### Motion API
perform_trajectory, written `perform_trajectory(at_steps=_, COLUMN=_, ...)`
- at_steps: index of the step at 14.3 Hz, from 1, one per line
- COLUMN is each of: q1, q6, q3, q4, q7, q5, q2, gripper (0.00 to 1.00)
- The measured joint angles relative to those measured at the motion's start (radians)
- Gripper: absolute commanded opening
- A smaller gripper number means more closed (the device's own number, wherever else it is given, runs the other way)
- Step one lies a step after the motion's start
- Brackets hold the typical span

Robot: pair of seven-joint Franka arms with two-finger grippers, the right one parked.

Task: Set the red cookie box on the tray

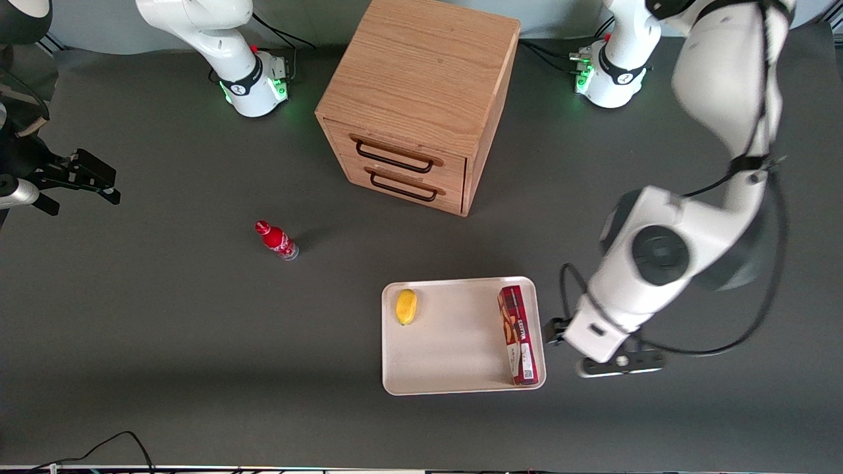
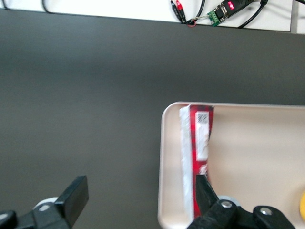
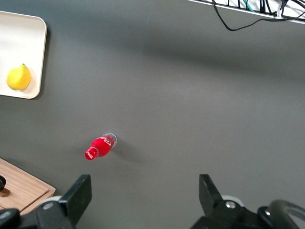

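A robotics lab: two white arms bolted to a dark matte tabletop (image 1: 164, 316), loose cables (image 2: 190, 12), and the end effector (image 2: 138, 200) hanging above it.

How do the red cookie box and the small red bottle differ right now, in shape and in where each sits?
The red cookie box is long, slim and flat-sided; the red bottle is small and round with a narrow neck. The box lies in the tray along its edge toward the working arm; the bottle sits on the bare table toward the parked arm's end. The open gripper hovers by the box, none near the bottle. Both are red.
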Motion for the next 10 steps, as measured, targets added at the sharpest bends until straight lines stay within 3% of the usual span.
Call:
perform_trajectory(at_steps=2, q1=0.097, q6=-0.128, q3=-0.008, q4=-0.002, q7=0.163, q5=-0.081, q2=-0.093, gripper=1.00)
perform_trajectory(at_steps=5, q1=0.204, q6=-0.271, q3=-0.012, q4=-0.022, q7=0.353, q5=-0.118, q2=-0.189, gripper=1.00)
perform_trajectory(at_steps=10, q1=0.361, q6=-0.311, q3=-0.015, q4=-0.218, q7=0.584, q5=-0.219, q2=-0.431, gripper=1.00)
